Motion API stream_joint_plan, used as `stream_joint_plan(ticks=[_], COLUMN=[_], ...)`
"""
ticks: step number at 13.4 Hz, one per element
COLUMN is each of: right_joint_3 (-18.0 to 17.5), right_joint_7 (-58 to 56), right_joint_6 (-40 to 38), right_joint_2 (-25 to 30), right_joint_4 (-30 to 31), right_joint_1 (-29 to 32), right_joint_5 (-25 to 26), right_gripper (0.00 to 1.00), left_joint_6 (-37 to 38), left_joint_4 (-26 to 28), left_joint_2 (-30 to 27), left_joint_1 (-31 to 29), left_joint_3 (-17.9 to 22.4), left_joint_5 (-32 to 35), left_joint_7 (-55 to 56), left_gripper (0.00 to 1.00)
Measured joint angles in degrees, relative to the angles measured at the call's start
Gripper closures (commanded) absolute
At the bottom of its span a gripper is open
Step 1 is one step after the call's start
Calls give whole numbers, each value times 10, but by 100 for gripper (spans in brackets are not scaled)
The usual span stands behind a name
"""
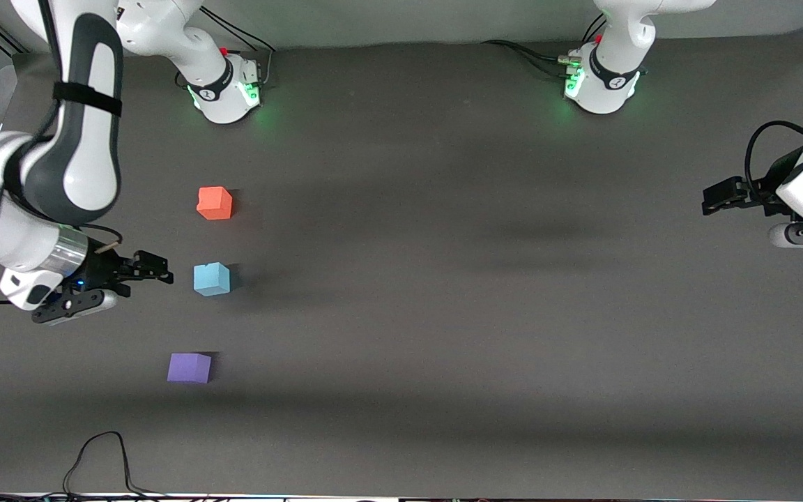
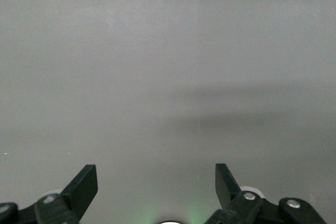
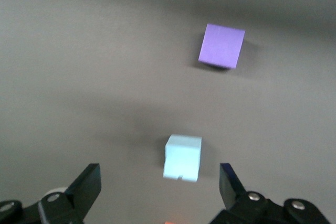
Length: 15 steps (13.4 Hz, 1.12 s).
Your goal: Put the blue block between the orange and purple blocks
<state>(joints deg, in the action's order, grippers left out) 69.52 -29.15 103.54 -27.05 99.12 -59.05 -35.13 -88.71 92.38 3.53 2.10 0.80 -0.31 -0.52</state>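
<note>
Three cubes rest on the dark table in a line. The orange block (image 1: 215, 203) is farthest from the front camera, the blue block (image 1: 212, 279) is in the middle, and the purple block (image 1: 189, 367) is nearest. My right gripper (image 1: 159, 270) stands open beside the blue block, toward the right arm's end of the table, touching nothing. In the right wrist view the blue block (image 3: 182, 157) lies just off the open right gripper (image 3: 159, 170), with the purple block (image 3: 222, 45) farther on. My left gripper (image 1: 712, 199) waits open and empty at the left arm's end; the left gripper (image 2: 155, 170) sees only bare table.
A black cable (image 1: 98, 457) loops on the table near the front edge, on the right arm's side. The two arm bases (image 1: 231, 87) (image 1: 600, 84) stand along the table's edge farthest from the front camera.
</note>
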Motion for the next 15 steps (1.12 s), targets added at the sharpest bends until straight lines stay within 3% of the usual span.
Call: stream_joint_plan(ticks=[2, 4, 10, 12, 15], right_joint_3=[-24, -76, -413, -498, -594], right_joint_7=[52, 91, 160, 186, 219], right_joint_6=[-76, -114, -118, -112, -95], right_joint_2=[1, 10, 119, 145, 195], right_joint_4=[-78, -136, -160, -151, -102], right_joint_1=[33, 90, 375, 440, 511], right_joint_5=[30, 74, 220, 258, 290], right_gripper=[0, 0, 0, 0, 0], left_joint_6=[0, 0, 0, 0, 0], left_joint_4=[0, 0, 0, 0, 0], left_joint_2=[0, 0, 0, 0, 0], left_joint_1=[0, 0, 0, 0, 0], left_joint_3=[0, 0, 0, 0, 0], left_joint_5=[0, 0, -1, -1, -1], left_joint_7=[0, 0, 0, 0, 0], left_gripper=[0, 0, 0, 0, 0])
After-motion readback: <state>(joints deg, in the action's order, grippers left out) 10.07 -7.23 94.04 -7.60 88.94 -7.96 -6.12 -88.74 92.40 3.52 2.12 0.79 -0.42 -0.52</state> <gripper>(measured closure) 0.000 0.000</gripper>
